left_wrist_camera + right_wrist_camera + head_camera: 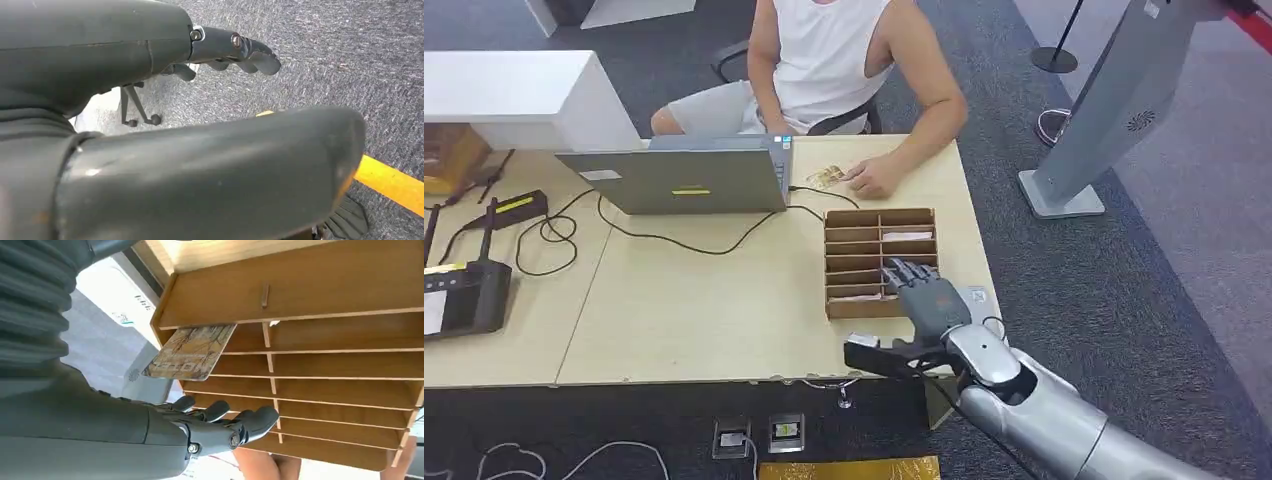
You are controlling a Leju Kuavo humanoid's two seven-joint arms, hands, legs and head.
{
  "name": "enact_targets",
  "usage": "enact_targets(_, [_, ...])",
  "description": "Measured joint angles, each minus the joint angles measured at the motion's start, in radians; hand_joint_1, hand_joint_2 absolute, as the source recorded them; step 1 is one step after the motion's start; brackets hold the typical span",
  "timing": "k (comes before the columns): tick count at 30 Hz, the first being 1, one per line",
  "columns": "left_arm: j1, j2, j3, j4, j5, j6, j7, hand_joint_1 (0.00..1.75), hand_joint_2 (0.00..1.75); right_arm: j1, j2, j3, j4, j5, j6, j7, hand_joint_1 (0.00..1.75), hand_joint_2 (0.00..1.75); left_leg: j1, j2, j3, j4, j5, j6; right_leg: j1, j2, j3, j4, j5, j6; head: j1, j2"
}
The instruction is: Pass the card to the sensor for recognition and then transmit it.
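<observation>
Brown-patterned printed card (192,351) juts partway from an end slot of wooden slotted organizer box (320,340). Right hand (220,422) beside it, fingers apart, empty. Left hand (235,50) loosely spread, empty.

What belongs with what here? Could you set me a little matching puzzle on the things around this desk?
Things:
1. grey laptop
2. wooden slotted card rack
3. patterned card
4. right hand

Places or states:
a. sticking out of a rack slot
b. in front of the seated person, lid up
c. beside the rack, holding nothing
d. on the table beside the laptop

Pairs: 1-b, 2-d, 3-a, 4-c
</observation>
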Motion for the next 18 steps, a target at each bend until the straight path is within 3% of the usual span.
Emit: enact_targets(18, [0.001,0.0,0.0,0.0,0.0,0.0,-0.007,0.0,0.0,-0.016,-0.001,-0.001,0.079,-0.017,-0.025,0.011,0.0,1.75,0.0,0.0,0.0,0.0,0.0,0.0,0.0,0.0,0.0,0.0,0.0,0.0,0.0,0.0])
